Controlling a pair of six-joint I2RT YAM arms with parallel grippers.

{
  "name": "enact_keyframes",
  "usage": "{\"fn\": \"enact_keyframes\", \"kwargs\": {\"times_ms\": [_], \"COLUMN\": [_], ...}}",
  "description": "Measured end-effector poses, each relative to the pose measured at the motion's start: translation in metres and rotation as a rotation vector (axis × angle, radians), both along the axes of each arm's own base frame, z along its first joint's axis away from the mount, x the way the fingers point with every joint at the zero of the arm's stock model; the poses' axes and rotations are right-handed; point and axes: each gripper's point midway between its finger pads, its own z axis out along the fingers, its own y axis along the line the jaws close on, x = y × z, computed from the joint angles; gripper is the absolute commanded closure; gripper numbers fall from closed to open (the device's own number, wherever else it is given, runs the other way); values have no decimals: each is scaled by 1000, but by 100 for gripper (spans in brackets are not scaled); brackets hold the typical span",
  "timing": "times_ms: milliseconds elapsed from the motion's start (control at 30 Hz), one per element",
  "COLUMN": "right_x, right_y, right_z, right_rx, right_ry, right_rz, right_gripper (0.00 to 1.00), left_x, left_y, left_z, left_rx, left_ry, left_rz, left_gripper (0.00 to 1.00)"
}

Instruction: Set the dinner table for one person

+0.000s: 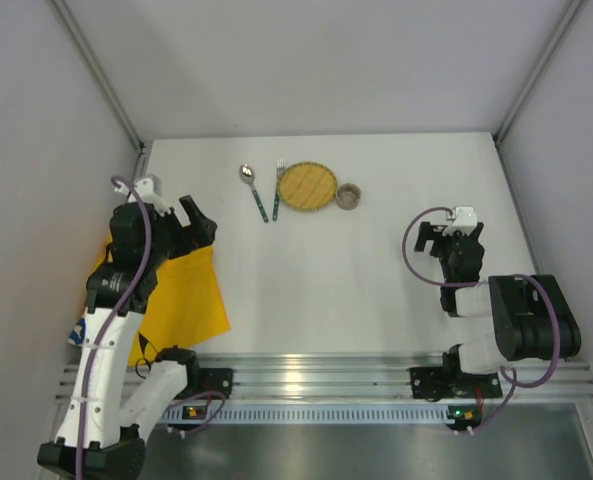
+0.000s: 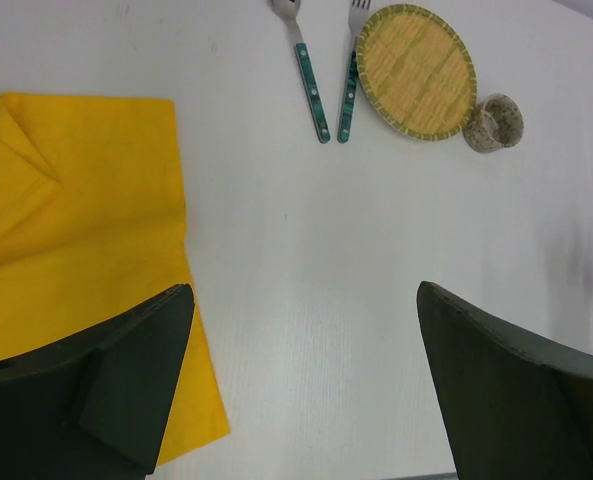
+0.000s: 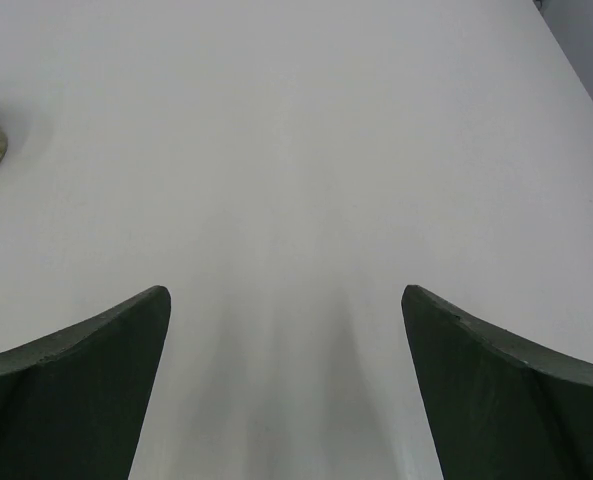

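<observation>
Top external shows the white table (image 1: 356, 290) with a woven plate (image 1: 307, 187), fork (image 1: 278, 190), spoon (image 1: 256, 197) and speckled cup (image 1: 349, 196) grouped at its far edge — apparently placed. The yellow mat (image 1: 181, 295) lies by the near-left corner, apart from them — probably the remaining step. The left tool (image 1: 189, 222) and right tool (image 1: 441, 243) gape wide, empty.

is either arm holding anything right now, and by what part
Nothing is held: the left pincer, near the yellow cloth, and the right pincer are both open and empty.
</observation>
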Motion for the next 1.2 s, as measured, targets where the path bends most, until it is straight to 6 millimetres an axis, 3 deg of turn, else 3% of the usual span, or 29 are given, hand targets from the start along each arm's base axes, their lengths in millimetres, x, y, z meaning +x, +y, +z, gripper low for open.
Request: {"fn": "enact_keyframes", "kwargs": {"times_ms": [67, 133, 233, 300, 400, 567, 700, 933, 1033, 1133, 1167, 1200], "right_x": [0, 0, 0, 0, 0, 0, 0, 0, 0, 2, 6, 11], "right_y": [0, 0, 0, 0, 0, 0, 0, 0, 0, -3, -4, -6], "right_z": [0, 0, 0, 0, 0, 0, 0, 0, 0, 0, 3, 8], "right_rx": [0, 0, 0, 0, 0, 0, 0, 0, 0, -3, -4, -5], "right_ry": [0, 0, 0, 0, 0, 0, 0, -1, -1, 24, 33, 41], "right_rz": [0, 0, 0, 0, 0, 0, 0, 0, -2, -20, -29, -38], "right_gripper": [0, 0, 0, 0, 0, 0, 0, 0, 0, 0, 0, 0], "left_x": [0, 1, 5, 7, -1, -2, 4, 31, 47, 59, 62, 65], "left_y": [4, 9, 16, 22, 26, 32, 33, 42, 47, 50, 52, 54], "left_z": [-6, -24, -60, -99, -137, -160, -190, -236, -245, -250, -250, -250], "left_rx": [8, 21, 57, 97, 128, 163, 198, 299, 333, 347, 346, 341], "left_ry": [16, 83, 225, 373, 511, 591, 694, 828, 837, 846, 842, 842], "left_rz": [25, 56, 101, 132, 148, 167, 160, 151, 155, 155, 157, 159], "left_gripper": [2, 2, 2, 2, 3, 5, 8, 8, 14, 28, 34, 47]}}
